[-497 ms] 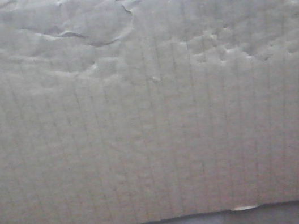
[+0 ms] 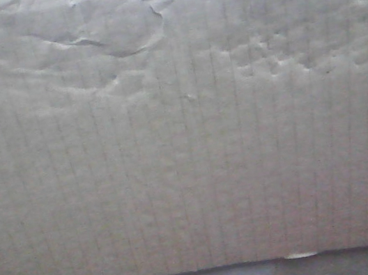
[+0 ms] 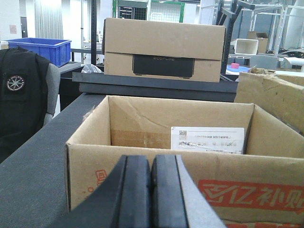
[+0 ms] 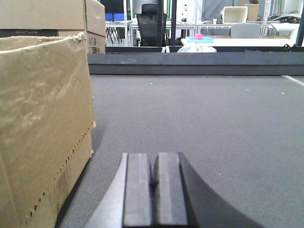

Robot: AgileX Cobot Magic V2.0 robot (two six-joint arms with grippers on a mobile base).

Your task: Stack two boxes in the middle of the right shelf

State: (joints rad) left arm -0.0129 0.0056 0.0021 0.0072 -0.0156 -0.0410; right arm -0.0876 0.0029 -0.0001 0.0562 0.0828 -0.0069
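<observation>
Tabletop [image 4: 213,118] has the open box [image 3: 156,128] sitting dead ahead of the left jaws and the dented box [image 4: 42,118] just left of the right jaws, both pairs pressed together, nothing held.

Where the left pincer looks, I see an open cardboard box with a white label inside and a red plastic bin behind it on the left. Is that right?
No: the plastic bin is blue, not red, as the left wrist view shows. The rest holds: the open cardboard box before the left pincer has a white label inside, with the bin behind on the left.
</observation>
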